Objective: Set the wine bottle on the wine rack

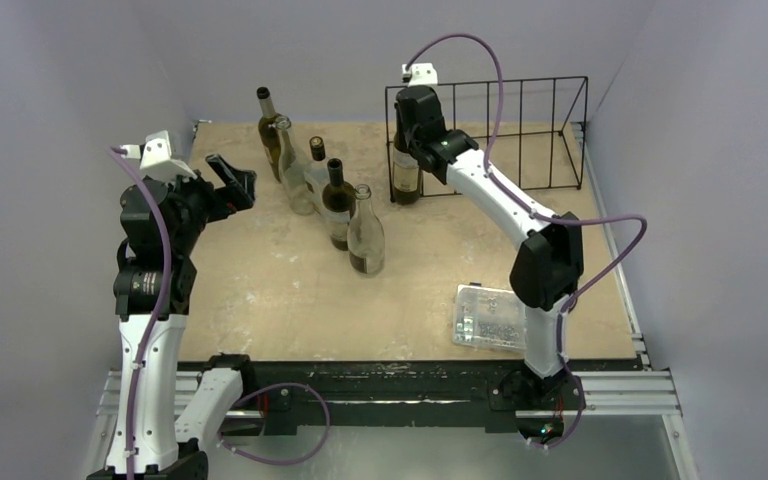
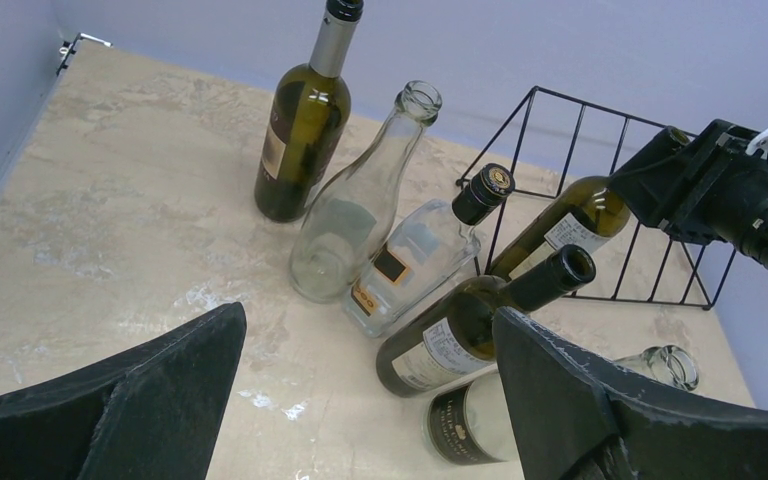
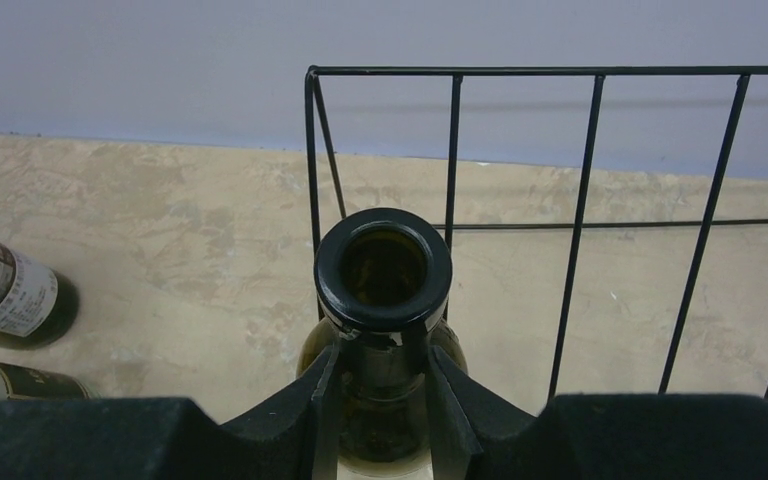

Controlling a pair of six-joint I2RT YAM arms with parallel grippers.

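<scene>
While the right jaws are clamping shut on the neck of the bottle (image 1: 406, 172), the placing step is, by appearance, nearing its end. The item is standing upright at the left end slot of the rack (image 3: 560, 71), on the far side of the worktop (image 1: 260, 300); whether its base is resting down cannot be told. The next move is calling for a settled base, then a release and a straight lift clear of the wire. The left jaws are hanging wide open, holding nothing. The bottle is showing dark green glass, a pale label and an open, uncorked mouth.
</scene>
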